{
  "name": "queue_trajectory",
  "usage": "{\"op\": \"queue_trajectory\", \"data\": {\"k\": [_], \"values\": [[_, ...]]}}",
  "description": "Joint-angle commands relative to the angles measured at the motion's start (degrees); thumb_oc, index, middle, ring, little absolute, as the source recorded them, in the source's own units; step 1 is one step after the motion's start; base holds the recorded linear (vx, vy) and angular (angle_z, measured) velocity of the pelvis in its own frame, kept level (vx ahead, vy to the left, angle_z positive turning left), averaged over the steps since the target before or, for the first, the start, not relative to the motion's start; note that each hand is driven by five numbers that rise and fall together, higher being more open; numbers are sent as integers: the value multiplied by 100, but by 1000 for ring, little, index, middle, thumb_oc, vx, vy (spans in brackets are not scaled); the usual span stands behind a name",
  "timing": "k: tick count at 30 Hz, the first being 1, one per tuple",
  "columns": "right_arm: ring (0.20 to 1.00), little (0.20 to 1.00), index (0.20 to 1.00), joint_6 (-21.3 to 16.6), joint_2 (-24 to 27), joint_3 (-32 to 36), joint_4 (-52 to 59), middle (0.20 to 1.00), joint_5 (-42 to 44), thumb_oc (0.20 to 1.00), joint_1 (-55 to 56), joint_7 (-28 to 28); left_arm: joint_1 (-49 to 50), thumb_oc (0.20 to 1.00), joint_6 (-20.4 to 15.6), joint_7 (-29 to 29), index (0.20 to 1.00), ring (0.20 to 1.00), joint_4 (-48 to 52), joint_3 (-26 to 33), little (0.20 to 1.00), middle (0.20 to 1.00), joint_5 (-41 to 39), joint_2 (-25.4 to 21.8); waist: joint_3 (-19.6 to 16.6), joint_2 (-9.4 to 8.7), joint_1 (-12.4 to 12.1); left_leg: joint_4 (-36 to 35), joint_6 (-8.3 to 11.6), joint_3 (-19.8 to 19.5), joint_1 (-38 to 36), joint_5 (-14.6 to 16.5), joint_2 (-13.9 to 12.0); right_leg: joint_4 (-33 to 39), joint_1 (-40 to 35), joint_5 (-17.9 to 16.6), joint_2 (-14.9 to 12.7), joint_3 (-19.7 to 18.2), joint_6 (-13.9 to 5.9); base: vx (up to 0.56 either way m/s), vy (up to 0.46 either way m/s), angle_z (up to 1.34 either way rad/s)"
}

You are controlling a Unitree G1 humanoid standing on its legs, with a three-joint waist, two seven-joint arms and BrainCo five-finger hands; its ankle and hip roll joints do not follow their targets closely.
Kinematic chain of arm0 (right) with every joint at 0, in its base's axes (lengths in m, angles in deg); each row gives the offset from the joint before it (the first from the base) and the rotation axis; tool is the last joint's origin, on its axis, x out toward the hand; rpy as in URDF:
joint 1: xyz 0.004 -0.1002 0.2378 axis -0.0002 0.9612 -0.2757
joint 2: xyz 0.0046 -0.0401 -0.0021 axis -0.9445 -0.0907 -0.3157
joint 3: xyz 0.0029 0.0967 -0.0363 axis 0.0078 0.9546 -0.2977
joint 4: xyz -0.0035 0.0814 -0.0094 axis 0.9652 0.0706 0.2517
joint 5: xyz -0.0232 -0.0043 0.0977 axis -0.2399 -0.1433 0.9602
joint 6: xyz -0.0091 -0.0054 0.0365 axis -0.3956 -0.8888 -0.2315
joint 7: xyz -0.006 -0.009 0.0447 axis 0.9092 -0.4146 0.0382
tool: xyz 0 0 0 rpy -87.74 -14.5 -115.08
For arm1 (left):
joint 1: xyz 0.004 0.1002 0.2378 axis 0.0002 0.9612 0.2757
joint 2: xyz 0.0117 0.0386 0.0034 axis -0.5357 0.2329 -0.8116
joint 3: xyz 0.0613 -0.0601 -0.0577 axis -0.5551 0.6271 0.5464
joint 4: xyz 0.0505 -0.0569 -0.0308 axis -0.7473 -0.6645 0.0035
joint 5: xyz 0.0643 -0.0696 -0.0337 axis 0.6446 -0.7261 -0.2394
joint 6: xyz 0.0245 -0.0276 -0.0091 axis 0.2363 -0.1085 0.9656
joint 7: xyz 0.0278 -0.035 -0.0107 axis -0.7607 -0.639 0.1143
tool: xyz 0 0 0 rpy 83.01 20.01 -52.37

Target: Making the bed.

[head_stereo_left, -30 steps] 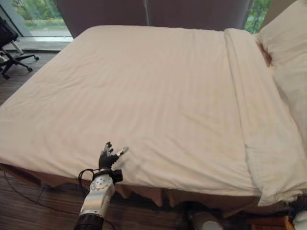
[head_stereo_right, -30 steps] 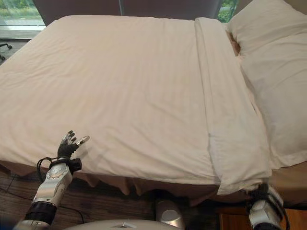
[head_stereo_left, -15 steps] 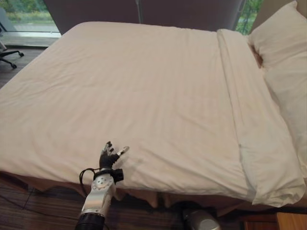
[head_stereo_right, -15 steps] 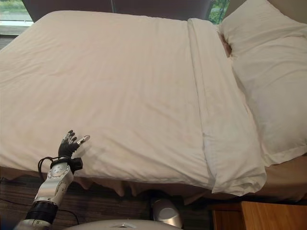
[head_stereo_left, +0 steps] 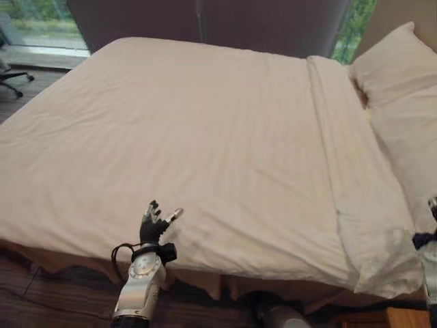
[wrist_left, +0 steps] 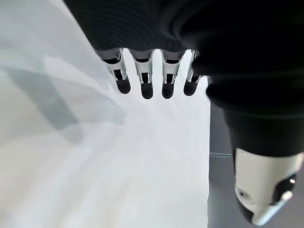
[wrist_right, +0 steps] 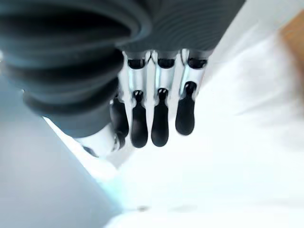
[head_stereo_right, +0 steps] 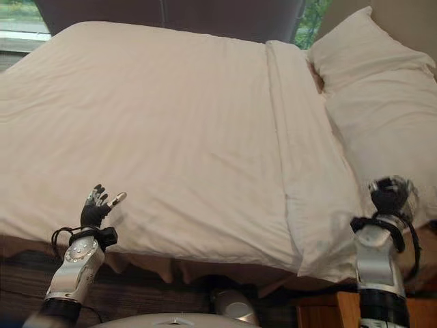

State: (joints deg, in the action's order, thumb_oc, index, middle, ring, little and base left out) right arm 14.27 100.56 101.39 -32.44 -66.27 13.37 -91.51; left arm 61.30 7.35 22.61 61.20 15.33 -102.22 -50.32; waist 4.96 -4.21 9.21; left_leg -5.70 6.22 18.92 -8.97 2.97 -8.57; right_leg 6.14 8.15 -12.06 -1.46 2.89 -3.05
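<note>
While the left hand hovers open, pillow [head_stereo_right: 372, 102] lies beside duvet [head_stereo_right: 157, 123].

Dark wood floor [head_stereo_left: 41, 301] along 6–8 o'clock. Dark wall panel [head_stereo_left: 205, 20] at 12, daylit windows [head_stereo_left: 41, 27] at 11 and 1. Office chair base [head_stereo_left: 8, 74] at 10.

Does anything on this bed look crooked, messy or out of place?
Mostly tidy. The white duvet lies flat with faint creases, but its folded-back band sags over the near corner, and something tan peeks out between that band and the white pillows.
</note>
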Motion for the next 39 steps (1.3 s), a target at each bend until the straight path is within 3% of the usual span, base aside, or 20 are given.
{"op": "queue_trajectory", "data": {"k": [1,3,6,7,9,10,11,12,14,15,16,17,21,23,26,29,33,39], "values": [[200,200,200,-1330,-644,101,-182,200,2294,200,-486,-239,-197,1000,-356,93,1000,1000,185,4,1000,1000,-363,-272,-11,43,106,70,159,-513,399,-194,-318,-114,-512,907,-589,-80,-572,0,0,0],[200,200,200,-2239,-1370,82,-519,200,4352,200,-1055,6,-295,1000,-445,101,1000,1000,-40,-101,1000,1000,-655,-298,25,195,17,70,166,-631,461,-231,-298,-114,-528,967,-611,-32,-545,4,-14,16],[200,200,200,-2623,-1513,107,-685,200,5065,200,-1394,42,-358,1000,-502,68,1000,1000,-155,-181,1000,1000,-875,-304,55,319,-18,70,186,-691,522,-267,-285,-114,-507,990,-628,-23,-526,5,-23,18],[200,200,200,-2854,-1486,223,-826,200,5404,200,-1664,-23,-415,1000,-574,15,1000,1000,-248,-248,1000,1000,-1059,-301,95,456,-19,70,208,-722,600,-307,-273,-114,-458,1007,-648,-11,-520,-10,-16,24],[200,200,200,-2856,-1483,224,-831,200,5407,200,-1668,-20,-419,1000,-576,14,1000,1000,-251,-248,1000,1000,-1059,-300,94,458,-17,70,208,-725,604,-307,-274,-114,-455,1007,-648,-8,-519,-8,-26,18],[200,200,200,-3003,-1443,280,-925,200,5464,200,-1917,-146,-490,1000,-645,40,1000,1000,-311,-328,1000,1000,-1184,-310,157,630,-15,70,231,-740,698,-347,-257,-114,-362,1002,-673,-23,-517,-6,-37,12],[200,200,200,-3003,-1442,281,-926,200,5464,200,-1919,-145,-492,1000,-645,40,1000,1000,-312,-328,1000,1000,-1184,-309,155,631,-15,70,231,-741,702,-348,-258,-114,-359,1002,-672,-22,-517,-45,-37,8],[200,200,200,-3054,-1411,320,-997,200,5476,200,-2013,-211,-520,1000,-670,46,1000,1000,-326,-378,1000,1000,-1236,-319,242,741,1,70,243,-741,768,-379,-243,-114,-301,994,-700,-42,-524,-44,12,3],[200,200,200,-3123,-1153,507,-1259,200,5426,200,-2187,-446,-555,1000,-799,52,1000,1000,-518,-445,1000,1000,-1461,-280,354,1191,122,70,260,-723,913,-437,-163,-114,-174,1012,-792,-67,-533,-28,-7,5],[200,200,200,-3122,-1041,557,-1363,200,5438,200,-2216,-477,-578,1000,-834,40,1000,1000,-574,-455,1000,1000,-1541,-231,365,1335,156,70,260,-722,969,-451,-152,-114,-129,1019,-813,-64,-539,1,-21,6],[200,200,200,-3122,-1023,555,-1374,200,5444,200,-2223,-473,-585,1000,-840,37,1000,1000,-582,-459,1000,1000,-1548,-221,360,1350,156,70,260,-725,978,-452,-152,-114,-122,1018,-813,-61,-539,17,-3,14],[200,200,200,-3112,-973,667,-1549,200,5480,200,-2149,-524,-575,1000,-864,43,1000,1000,-730,-438,1000,1000,-1610,-188,401,1576,248,70,257,-692,1003,-461,-119,-114,-77,1035,-851,-81,-555,18,-11,18],[200,200,200,-3029,-996,822,-2272,200,5824,200,-2023,-467,-685,1000,-894,57,1000,1000,-1267,-465,1000,1000,-1711,-76,449,1933,468,70,233,-601,1029,-444,-99,-114,19,1050,-878,-163,-577,9,-9,-5],[200,200,200,-2996,-992,845,-2469,200,5932,200,-1945,-383,-742,1000,-914,48,1000,1000,-1439,-489,1000,1000,-1742,-41,445,2017,527,70,229,-570,1021,-428,-100,-114,33,1054,-886,-175,-585,25,-6,-23],[200,200,200,-2832,-937,1059,-2943,200,6090,200,-1523,-310,-857,1000,-879,66,1000,1000,-1911,-533,1000,1000,-1788,75,457,2248,849,70,221,-484,998,-382,-86,-114,65,1075,-914,-251,-597,31,7,-4],[200,200,200,-2693,-800,1202,-3274,200,6181,200,-1254,-262,-884,1000,-851,68,1000,1000,-2087,-521,1000,1000,-1856,113,437,2359,1017,70,218,-426,965,-341,-78,-114,81,1097,-916,-298,-610,25,24,-11],[200,200,200,-2489,-679,1217,-3660,200,6213,200,-960,-103,-940,1000,-811,95,1000,1000,-2322,-501,1000,1000,-1944,161,440,2366,1182,70,217,-355,887,-294,-87,-114,64,1088,-897,-345,-609,15,21,-1],[200,200,200,-2072,-624,1350,-4254,200,6167,200,-84,145,-1049,1000,-659,156,1000,1000,-2524,-509,1000,1000,-1823,280,413,2114,1476,70,198,-210,658,-188,-80,-114,-4,1050,-856,-442,-604,-5,31,-1]]}}
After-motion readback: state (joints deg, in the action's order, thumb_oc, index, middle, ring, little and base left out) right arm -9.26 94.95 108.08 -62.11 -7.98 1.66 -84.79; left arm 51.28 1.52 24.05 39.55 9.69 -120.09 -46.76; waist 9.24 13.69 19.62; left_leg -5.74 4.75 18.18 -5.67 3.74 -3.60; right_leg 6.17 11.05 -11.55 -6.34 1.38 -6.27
